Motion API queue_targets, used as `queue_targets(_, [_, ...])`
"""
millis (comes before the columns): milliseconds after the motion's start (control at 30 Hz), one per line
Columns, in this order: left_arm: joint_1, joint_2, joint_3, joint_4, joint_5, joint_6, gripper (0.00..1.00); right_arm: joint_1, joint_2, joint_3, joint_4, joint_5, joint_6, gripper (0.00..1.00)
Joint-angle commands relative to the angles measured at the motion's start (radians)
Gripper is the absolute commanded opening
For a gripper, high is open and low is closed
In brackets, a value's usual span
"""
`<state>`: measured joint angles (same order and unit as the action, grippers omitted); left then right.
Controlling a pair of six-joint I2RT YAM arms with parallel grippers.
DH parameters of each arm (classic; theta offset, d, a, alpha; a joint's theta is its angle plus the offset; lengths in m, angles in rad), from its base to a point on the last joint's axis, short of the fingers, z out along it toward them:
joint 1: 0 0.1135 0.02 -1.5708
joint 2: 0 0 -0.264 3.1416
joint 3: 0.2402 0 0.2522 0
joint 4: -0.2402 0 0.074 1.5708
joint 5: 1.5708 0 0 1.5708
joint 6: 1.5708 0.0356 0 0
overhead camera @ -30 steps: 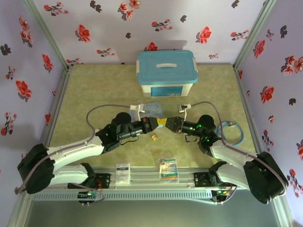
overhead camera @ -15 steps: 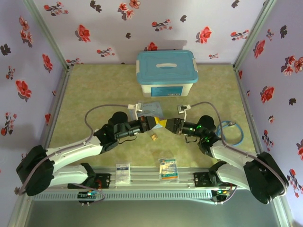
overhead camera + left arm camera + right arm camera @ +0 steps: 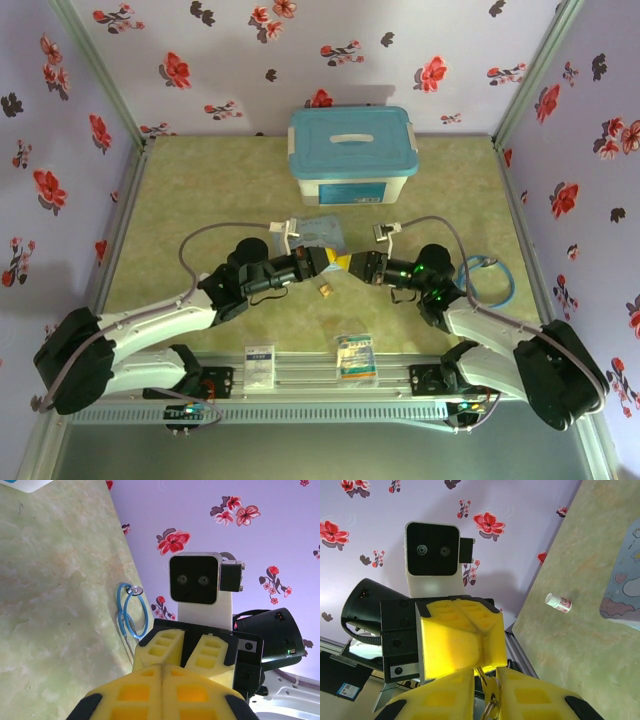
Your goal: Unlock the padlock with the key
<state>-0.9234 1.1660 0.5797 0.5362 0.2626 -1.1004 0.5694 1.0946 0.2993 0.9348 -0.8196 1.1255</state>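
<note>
I see a pale green, marbled worktop (image 3: 200, 200) shut in by lilac walls (image 3: 180, 40) printed with red and dark flowers. A blue-lidded box (image 3: 350, 155) stands at the far side and a blue cable loop (image 3: 122, 621) lies to the right. Two printed packets (image 3: 260, 362) sit on the near rail. Mid-worktop my two arms meet nose to nose. The left pincer (image 3: 333, 262) is pressed together; I cannot tell whether it nips anything. The right pincer (image 3: 357, 266) is still part open around a thin metal piece with a ring – the key (image 3: 490, 702). The padlock (image 3: 325, 290) lies on the worktop just near of both tips, touching neither.
</note>
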Motion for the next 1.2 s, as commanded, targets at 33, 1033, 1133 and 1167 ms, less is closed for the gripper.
queue_targets(33, [0.008, -0.048, -0.016, -0.036, -0.025, 0.013, 0.00, 0.001, -0.060, -0.014, -0.072, 0.012, -0.054, 0.18])
queue_targets(1033, [0.007, -0.025, -0.022, 0.009, -0.007, -0.004, 0.00, -0.003, 0.011, 0.012, 0.028, 0.001, -0.023, 0.00])
queue_targets(1133, [0.008, -0.026, -0.030, 0.015, -0.007, -0.008, 0.00, -0.003, -0.007, 0.015, 0.007, 0.010, -0.032, 0.00])
queue_targets(1167, [0.007, -0.025, -0.030, 0.015, -0.007, -0.006, 0.00, -0.003, -0.011, 0.015, 0.003, 0.008, -0.032, 0.00])
